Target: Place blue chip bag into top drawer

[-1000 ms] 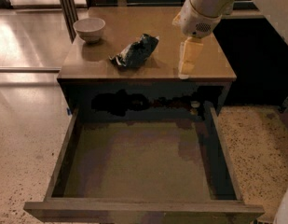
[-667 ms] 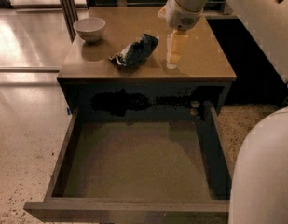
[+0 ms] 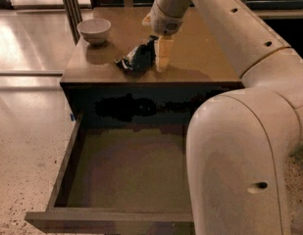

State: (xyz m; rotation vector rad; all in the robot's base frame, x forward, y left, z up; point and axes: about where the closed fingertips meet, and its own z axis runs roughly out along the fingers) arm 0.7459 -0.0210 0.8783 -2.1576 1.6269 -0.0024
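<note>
The blue chip bag [image 3: 136, 58] is dark, glossy and wrinkled and lies on the cabinet top [image 3: 205, 58] near its front middle. My gripper [image 3: 160, 58] reaches down from above and stands right at the bag's right end, its pale finger [image 3: 164, 54] touching or next to the bag. The top drawer [image 3: 67, 180] is pulled wide open below the cabinet top, with an olive-brown floor and nothing in it. My arm's big white casing [image 3: 239, 155] hides the drawer's right part.
A small white bowl [image 3: 94, 30] stands at the back left of the cabinet top. Pale speckled floor [image 3: 23, 146] lies to the left of the cabinet. A dark upright post [image 3: 71, 4] rises behind the bowl.
My gripper has moved left across the cabinet top, from well right of the bag to right against its right end. My arm casing now fills the right foreground. The bag has not moved.
</note>
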